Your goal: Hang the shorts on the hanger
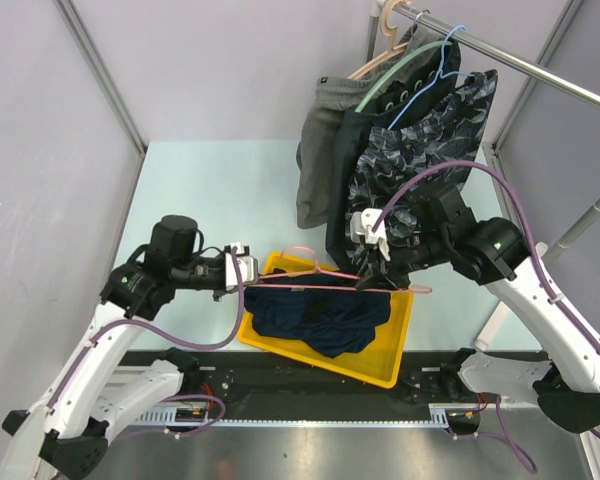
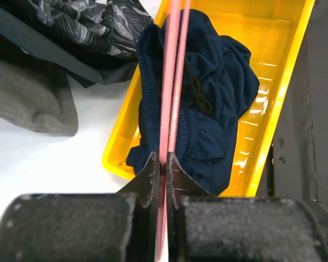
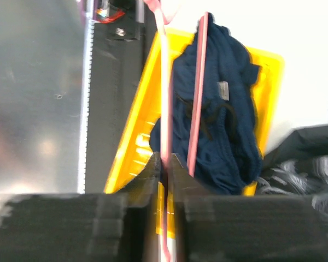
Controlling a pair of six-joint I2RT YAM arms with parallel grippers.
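The navy shorts (image 1: pixel 320 315) lie crumpled in the yellow tray (image 1: pixel 400 345); they also show in the left wrist view (image 2: pixel 213 109) and in the right wrist view (image 3: pixel 224 125), where a small white label shows. The pink hanger (image 1: pixel 315 268) is held well above them, its rods running over the shorts (image 2: pixel 172 82) (image 3: pixel 198 98). My left gripper (image 1: pixel 248 272) is shut on the hanger's left end (image 2: pixel 162 164). My right gripper (image 1: pixel 372 272) is shut on its right end (image 3: pixel 165 162).
Grey shorts (image 1: pixel 325 140) and black-grey patterned shorts (image 1: pixel 420 150) hang from the rail (image 1: pixel 520 60) at the back right, on a peach-orange hanger (image 1: pixel 400 70) and a blue wire hanger (image 1: pixel 430 75). The tray's front rim lies close to the table's near edge.
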